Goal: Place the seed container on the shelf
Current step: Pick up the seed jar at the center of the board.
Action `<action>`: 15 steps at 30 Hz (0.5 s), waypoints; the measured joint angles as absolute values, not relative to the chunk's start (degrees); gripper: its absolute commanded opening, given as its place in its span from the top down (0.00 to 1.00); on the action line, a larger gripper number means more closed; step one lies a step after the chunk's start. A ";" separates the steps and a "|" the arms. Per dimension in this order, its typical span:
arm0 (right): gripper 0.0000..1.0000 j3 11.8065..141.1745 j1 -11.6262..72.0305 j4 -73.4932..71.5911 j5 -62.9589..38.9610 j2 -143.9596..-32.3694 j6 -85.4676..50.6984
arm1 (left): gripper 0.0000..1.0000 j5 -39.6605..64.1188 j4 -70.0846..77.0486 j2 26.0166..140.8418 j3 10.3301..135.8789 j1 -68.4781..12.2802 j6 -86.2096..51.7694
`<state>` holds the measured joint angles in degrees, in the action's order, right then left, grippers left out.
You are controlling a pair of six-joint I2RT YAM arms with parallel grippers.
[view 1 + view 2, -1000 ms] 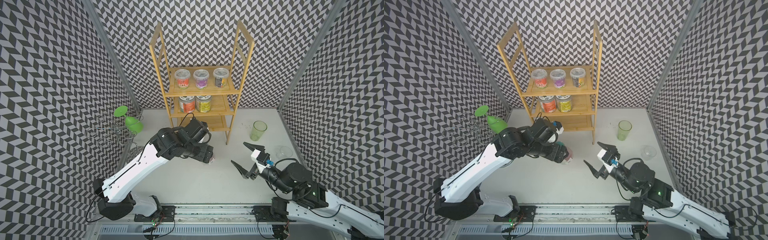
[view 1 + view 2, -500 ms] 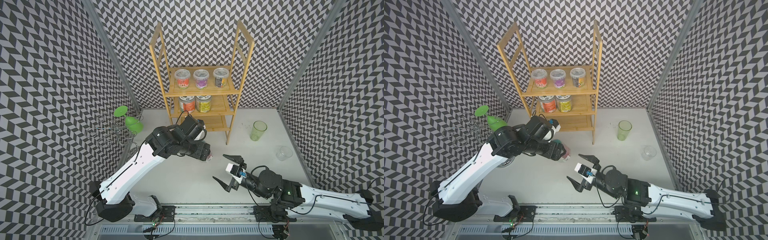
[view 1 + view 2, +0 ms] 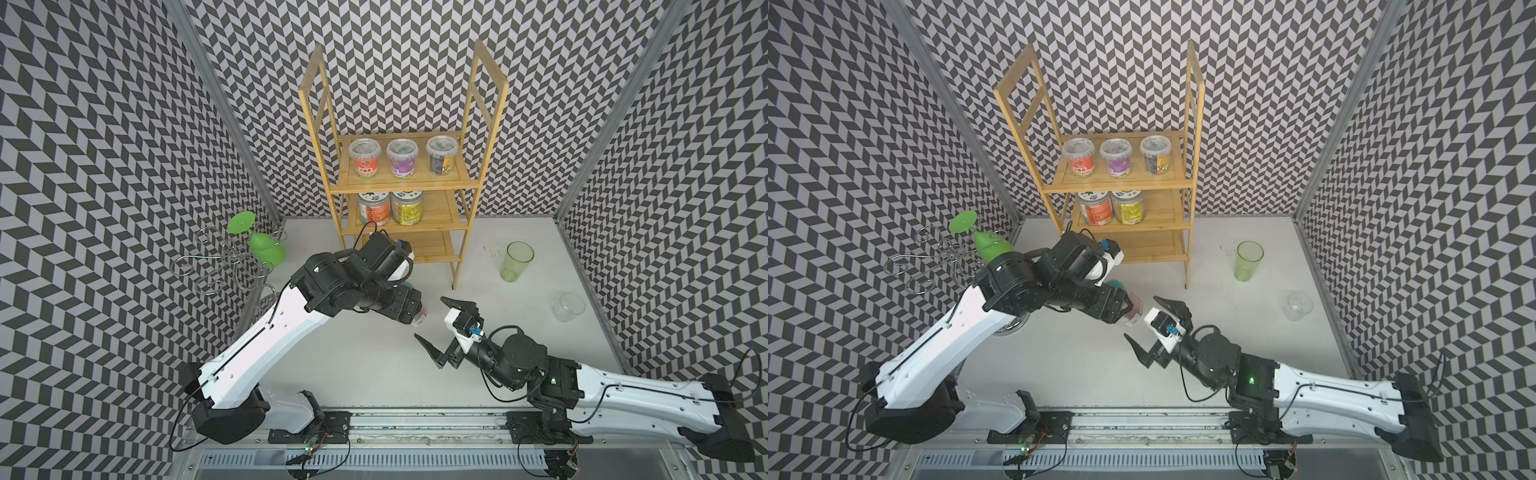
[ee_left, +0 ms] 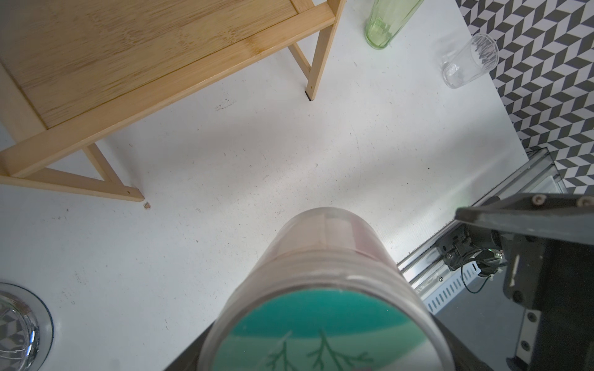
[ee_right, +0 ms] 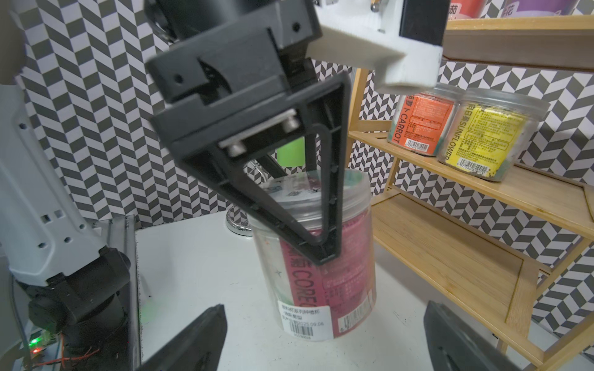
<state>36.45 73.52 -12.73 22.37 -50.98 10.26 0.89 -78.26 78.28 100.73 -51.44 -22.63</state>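
Note:
The seed container (image 3: pixel 419 319) (image 3: pixel 1134 311) is a clear jar with a pink label and a teal lid (image 4: pixel 321 331). My left gripper (image 3: pixel 413 311) is shut on it from above, one finger (image 5: pixel 308 221) lying across its side. The jar (image 5: pixel 321 276) hangs upright well clear of the table, in front of the shelf. The bamboo shelf (image 3: pixel 401 187) (image 3: pixel 1121 185) stands at the back. My right gripper (image 3: pixel 429 318) (image 3: pixel 1140 316) is open wide, level with the jar's base, its fingers (image 5: pixel 196 337) apart from the jar on either side.
Three tubs (image 3: pixel 401 158) fill the shelf's top tier and two jars (image 3: pixel 390 208) its middle tier; the bottom board (image 5: pixel 450 253) is bare. A green tumbler (image 3: pixel 515 262) and a clear glass (image 3: pixel 568 306) stand to the right. A chrome wire stand (image 3: pixel 224 266) holds a green glass at left.
My right arm has swung in from the right and brought its wide-open gripper up to the jar. The left gripper and the jar have hardly moved.

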 measured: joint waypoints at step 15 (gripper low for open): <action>0.01 39.07 69.19 -13.87 15.20 -58.48 10.72 | 0.22 2.68 -78.28 78.26 100.73 -51.44 -20.36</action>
<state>39.07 69.19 -13.87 15.20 -58.48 10.72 2.68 -78.28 78.26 100.73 -51.44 -20.36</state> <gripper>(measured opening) 0.994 0.864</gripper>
